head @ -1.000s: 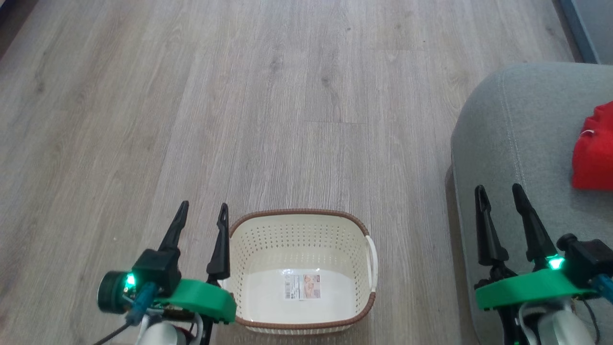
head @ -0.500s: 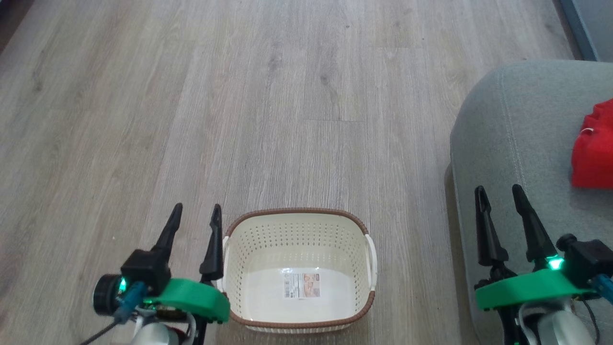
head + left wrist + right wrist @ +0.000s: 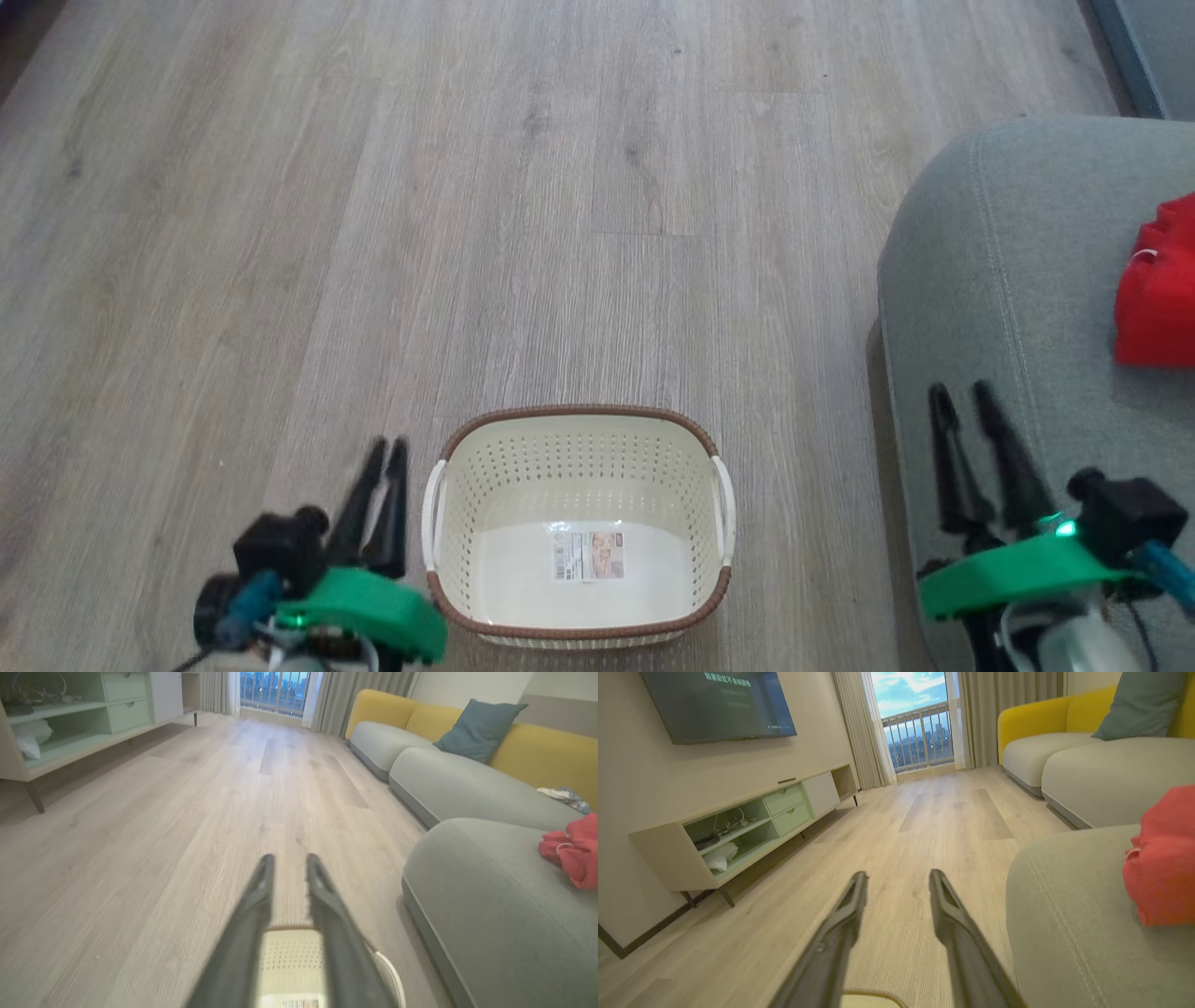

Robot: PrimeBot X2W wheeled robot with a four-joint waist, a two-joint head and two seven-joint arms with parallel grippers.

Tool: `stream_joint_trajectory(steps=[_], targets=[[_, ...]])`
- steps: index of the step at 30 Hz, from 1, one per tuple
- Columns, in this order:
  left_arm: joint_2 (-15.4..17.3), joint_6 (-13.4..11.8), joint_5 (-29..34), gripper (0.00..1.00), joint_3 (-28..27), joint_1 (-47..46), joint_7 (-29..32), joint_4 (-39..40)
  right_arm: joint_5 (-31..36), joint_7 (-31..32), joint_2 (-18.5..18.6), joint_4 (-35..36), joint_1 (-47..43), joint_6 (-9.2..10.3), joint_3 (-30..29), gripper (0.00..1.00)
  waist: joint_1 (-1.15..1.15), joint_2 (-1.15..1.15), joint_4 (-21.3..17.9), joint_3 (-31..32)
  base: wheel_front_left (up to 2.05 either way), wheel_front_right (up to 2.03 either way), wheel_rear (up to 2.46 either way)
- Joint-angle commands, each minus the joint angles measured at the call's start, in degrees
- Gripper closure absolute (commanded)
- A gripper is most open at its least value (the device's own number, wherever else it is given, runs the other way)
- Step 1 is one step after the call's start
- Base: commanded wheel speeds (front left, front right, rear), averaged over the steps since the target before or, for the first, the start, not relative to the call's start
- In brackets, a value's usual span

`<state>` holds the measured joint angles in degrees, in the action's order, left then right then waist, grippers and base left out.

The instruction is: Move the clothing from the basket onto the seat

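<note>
The cream perforated basket (image 3: 579, 467) with its brown rim stands on the floor, holding nothing but the paper sticker on its bottom. Red clothing (image 3: 1158, 289) lies on the grey-green seat (image 3: 1008, 280) at the right edge. My left gripper (image 3: 387, 448) hovers just left of the basket, fingers narrowly apart with nothing between them. My right gripper (image 3: 960, 392) is over the seat's near left edge, open and holding nothing. The left wrist view shows my left gripper (image 3: 289, 858), the basket (image 3: 292, 961) below it, and the clothing (image 3: 574, 849). The right wrist view shows my right gripper (image 3: 898, 877) and the clothing (image 3: 1162, 863).
Wood floor (image 3: 523, 205) stretches ahead of the basket. A long sofa with yellow backs (image 3: 537, 746) and a blue cushion (image 3: 476, 728) runs along the right. A low TV cabinet (image 3: 738, 826) lines the left wall, with a balcony door (image 3: 920, 723) at the far end.
Both grippers have drawn back toward the view's bottom edge, and their fingers have come closer together, the left pair most. The left gripper has moved off the basket's rim.
</note>
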<state>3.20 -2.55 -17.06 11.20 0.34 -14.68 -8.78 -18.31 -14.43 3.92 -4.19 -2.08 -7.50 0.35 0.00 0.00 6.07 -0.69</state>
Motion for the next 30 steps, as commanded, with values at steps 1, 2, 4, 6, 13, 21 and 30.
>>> stream_joint_trajectory(steps=[1,2,4,6,13,21,30], targets=[[0.01,0.02,-0.08,1.0,0.03,0.29,0.02,-0.71,-0.06,0.06,-0.02,-0.75,-0.13,0.0,0.08,1.0,0.0,0.0,-0.01,0.0,0.0,0.0,0.0],[0.01,0.04,-0.27,1.0,0.01,0.6,0.04,-1.3,-0.26,0.09,-0.03,-1.41,-0.26,0.0,0.14,1.0,0.0,0.0,-0.02,0.0,0.0,0.0,0.0],[0.04,0.17,-1.52,1.0,-0.17,0.57,0.28,-1.24,-1.49,0.34,-0.02,-1.45,-0.2,0.0,0.12,1.0,0.0,0.0,-0.13,0.0,0.0,0.0,0.0],[0.11,0.31,-2.83,1.0,-0.38,0.47,0.56,-1.27,-2.76,0.63,0.03,-1.58,-0.07,0.0,0.07,1.0,0.0,0.0,-0.22,0.01,0.0,0.0,0.0],[0.33,0.87,-7.3,1.0,-1.1,0.03,1.55,-1.6,-7.11,1.64,0.17,-2.12,0.46,0.0,-0.11,1.0,0.0,0.0,-0.56,0.04,0.0,0.0,0.0],[0.52,1.54,-12.35,1.0,-1.95,-0.47,2.68,-1.99,-12.02,2.8,0.27,-2.68,1.01,0.0,-0.34,1.0,0.0,0.0,-0.95,0.08,0.0,0.0,0.0],[0.68,2.2,-17.37,1.0,-2.83,-0.95,3.84,-2.33,-16.9,3.99,0.33,-3.21,1.55,0.0,-0.61,1.0,0.0,0.0,-1.34,0.11,0.0,0.0,0.0]])
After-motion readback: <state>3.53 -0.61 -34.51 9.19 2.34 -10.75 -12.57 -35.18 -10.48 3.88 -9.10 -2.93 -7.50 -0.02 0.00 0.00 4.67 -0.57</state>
